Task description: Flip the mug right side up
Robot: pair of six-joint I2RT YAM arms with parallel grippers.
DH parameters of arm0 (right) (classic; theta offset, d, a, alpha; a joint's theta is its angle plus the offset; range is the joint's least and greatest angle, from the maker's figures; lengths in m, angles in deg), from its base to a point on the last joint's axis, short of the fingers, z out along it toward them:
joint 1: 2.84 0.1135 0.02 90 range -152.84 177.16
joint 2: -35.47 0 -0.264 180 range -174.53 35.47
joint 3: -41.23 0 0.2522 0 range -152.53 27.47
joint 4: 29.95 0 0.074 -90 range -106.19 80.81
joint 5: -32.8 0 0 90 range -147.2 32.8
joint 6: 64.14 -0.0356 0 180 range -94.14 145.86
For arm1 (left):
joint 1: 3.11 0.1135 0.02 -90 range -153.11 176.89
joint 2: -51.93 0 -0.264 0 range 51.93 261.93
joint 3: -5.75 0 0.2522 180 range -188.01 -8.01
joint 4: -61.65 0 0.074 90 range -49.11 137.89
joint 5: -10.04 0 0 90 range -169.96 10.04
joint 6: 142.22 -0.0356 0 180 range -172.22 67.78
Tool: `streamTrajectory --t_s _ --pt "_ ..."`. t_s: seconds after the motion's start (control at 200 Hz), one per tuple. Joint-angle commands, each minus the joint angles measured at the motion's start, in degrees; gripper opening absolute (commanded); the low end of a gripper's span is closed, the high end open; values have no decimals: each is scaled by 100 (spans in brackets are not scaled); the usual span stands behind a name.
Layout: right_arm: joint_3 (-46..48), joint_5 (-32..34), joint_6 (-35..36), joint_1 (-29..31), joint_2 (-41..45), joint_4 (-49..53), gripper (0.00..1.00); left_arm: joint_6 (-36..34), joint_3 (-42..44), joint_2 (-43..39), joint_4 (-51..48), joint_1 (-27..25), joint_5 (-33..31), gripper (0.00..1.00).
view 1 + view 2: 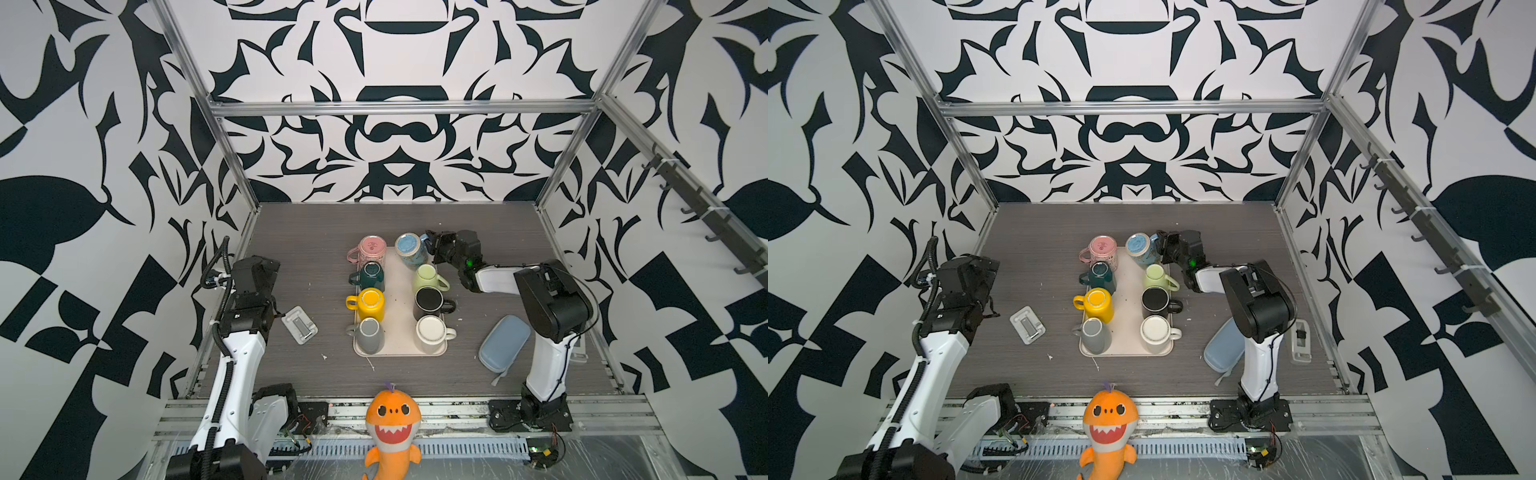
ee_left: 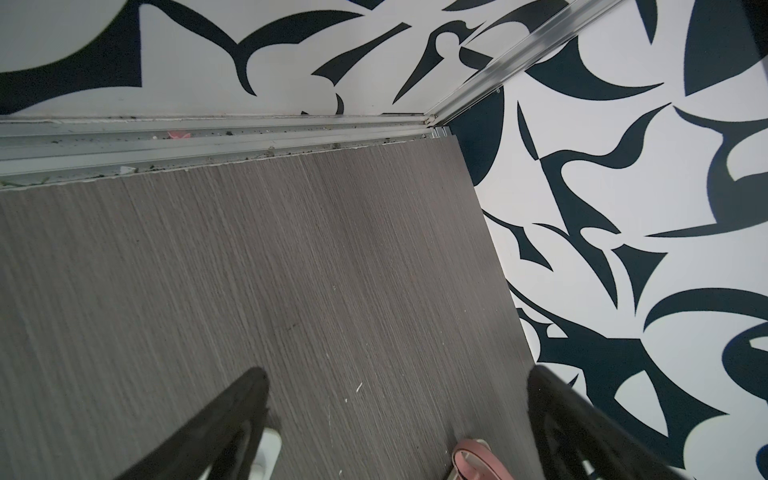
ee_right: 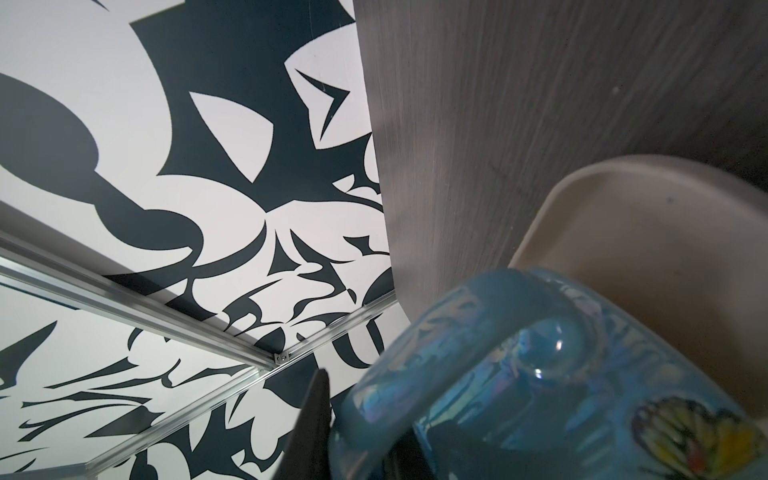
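**Q:** Top views: where is the mug, and what is my tool doing?

**A:** In both top views the blue mug (image 1: pixel 409 248) (image 1: pixel 1140 247) sits at the far end of the tray (image 1: pixel 400 307) (image 1: pixel 1128 309), at about 1 o'clock from the tray centre, tilted with its base showing. My right gripper (image 1: pixel 429 243) (image 1: pixel 1160 243) meets it from its 3 o'clock side, jaws drawn in on the handle. The pink mug (image 1: pixel 371 249) (image 1: pixel 1102 249) stands just beside it at 9 o'clock. My left gripper (image 1: pixel 272 266) is well apart, at 9 o'clock of the tray, over the bare table (image 1: pixel 316 249).

**Q:** Other items?

**A:** On the tray: green mug (image 1: pixel 370 275), yellow mug (image 1: pixel 369 302), grey mug (image 1: pixel 370 334), pale green mug (image 1: pixel 428 276), black mug (image 1: pixel 430 302), white mug (image 1: pixel 432 332). Off it: a blue case (image 1: pixel 503 341) at 4 o'clock, a clear packet (image 1: pixel 299 324) at 9 o'clock, a plush shark (image 1: pixel 392 428) at 6 o'clock.

**Q:** Left wrist view?

**A:** My left gripper (image 2: pixel 395 382) has both fingers (image 2: pixel 232 411) spread wide, with only table between them; nothing is held. A pink rim shows at the frame edge.

**Q:** Right wrist view?

**A:** The blue mug (image 3: pixel 582 395) fills the near field, its handle (image 3: pixel 478 307) toward my camera, the tray (image 3: pixel 665 232) behind. One dark finger (image 3: pixel 316 415) lies just beside the mug. My right gripper is clamped on the blue mug's handle.
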Motion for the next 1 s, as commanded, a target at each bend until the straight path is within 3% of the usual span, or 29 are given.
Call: streamTrajectory --t_s 0.0,0.285,0.995 --pt "-293 -148 156 38 131 -661 0 1 -102 -81 -121 -2 -84 100" --pt "-141 -167 42 39 81 -730 0 11 -113 -55 -113 -16 -56 100" --pt "497 96 -828 43 -483 -2033 0 -1 -190 -37 -166 -7 -12 100"
